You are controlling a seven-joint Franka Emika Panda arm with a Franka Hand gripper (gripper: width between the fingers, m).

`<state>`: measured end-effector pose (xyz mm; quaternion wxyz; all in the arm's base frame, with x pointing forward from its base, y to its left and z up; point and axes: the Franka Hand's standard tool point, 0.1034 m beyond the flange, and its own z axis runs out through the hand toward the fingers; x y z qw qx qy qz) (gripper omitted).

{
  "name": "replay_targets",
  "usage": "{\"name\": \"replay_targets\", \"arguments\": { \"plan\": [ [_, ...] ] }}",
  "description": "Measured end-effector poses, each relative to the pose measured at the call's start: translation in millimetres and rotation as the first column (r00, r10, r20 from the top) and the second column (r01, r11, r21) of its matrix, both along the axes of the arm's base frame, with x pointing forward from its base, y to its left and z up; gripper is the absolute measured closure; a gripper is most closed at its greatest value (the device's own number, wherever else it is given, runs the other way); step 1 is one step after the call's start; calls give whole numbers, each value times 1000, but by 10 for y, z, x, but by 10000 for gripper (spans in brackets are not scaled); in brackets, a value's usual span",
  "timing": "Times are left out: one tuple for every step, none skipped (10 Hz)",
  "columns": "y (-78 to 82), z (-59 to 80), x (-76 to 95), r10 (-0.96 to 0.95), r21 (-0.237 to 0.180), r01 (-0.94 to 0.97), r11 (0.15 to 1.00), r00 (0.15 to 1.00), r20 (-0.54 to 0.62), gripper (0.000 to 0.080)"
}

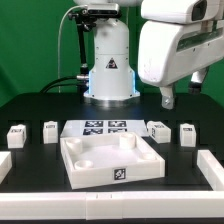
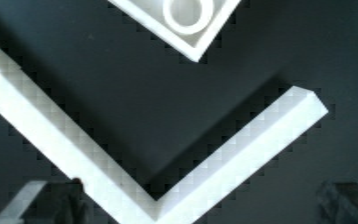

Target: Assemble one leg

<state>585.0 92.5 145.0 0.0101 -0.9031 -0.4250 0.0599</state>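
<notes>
Four small white legs with tags stand in a row in the exterior view: two on its left (image 1: 15,134) (image 1: 49,130) and two on its right (image 1: 157,129) (image 1: 186,133). The large white square panel (image 1: 86,172) with round sockets lies in front of them. My gripper (image 1: 168,98) hangs high above the front right rail corner, touching nothing. In the wrist view my gripper (image 2: 190,203) is open and empty, its dark fingers (image 2: 34,203) blurred and far apart. No leg shows there, only a corner of the panel (image 2: 163,30) with a socket.
The marker board (image 1: 105,127) lies behind the panel, in front of the robot base (image 1: 108,70). White raised rails border the table on the exterior view's left (image 1: 4,165) and right (image 1: 210,170). One rail corner (image 2: 176,160) fills the wrist view as a V.
</notes>
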Motion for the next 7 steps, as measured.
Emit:
{"name": "replay_targets", "arguments": {
  "plan": [
    [0, 0, 0, 0, 0, 0, 1000, 1000, 0, 150],
    [0, 0, 0, 0, 0, 0, 1000, 1000, 0, 150],
    [0, 0, 0, 0, 0, 0, 1000, 1000, 0, 150],
    [-1, -1, 0, -1, 0, 1, 1000, 1000, 0, 150],
    [-3, -2, 0, -1, 0, 1, 1000, 1000, 0, 150],
    [-3, -2, 0, -1, 0, 1, 1000, 1000, 0, 150],
    [-3, -2, 0, -1, 0, 1, 1000, 1000, 0, 150]
  ]
}}
